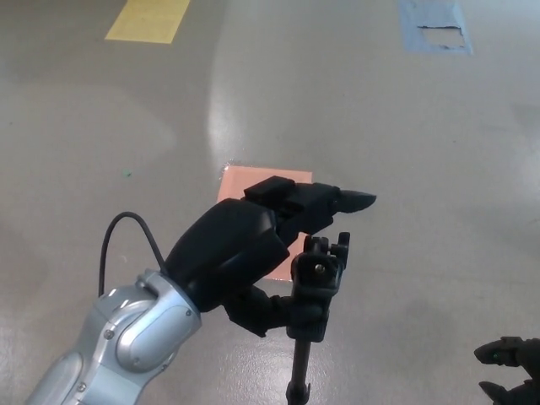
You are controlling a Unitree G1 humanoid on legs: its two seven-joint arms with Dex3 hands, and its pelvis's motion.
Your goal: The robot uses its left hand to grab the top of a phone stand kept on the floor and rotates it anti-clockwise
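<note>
The black phone stand [314,291] rises from the bottom of the head view, its clamp head with a small knob at the top and its pole running down out of the picture. My left hand [253,253] sits right beside the head, on its left. Two fingers [337,202] stretch out straight above and beyond the clamp without closing on it, and the thumb [266,312] reaches in low against the neck of the stand. The hand is open. Only the edge of my right hand [510,371] shows, at the bottom right corner, away from the stand.
A pink square patch [253,190] lies on the grey floor behind my left hand. Yellow tape [148,18] marks the floor at the top left and a blue patch [434,25] at the top right. A black cable [126,240] loops over my left wrist.
</note>
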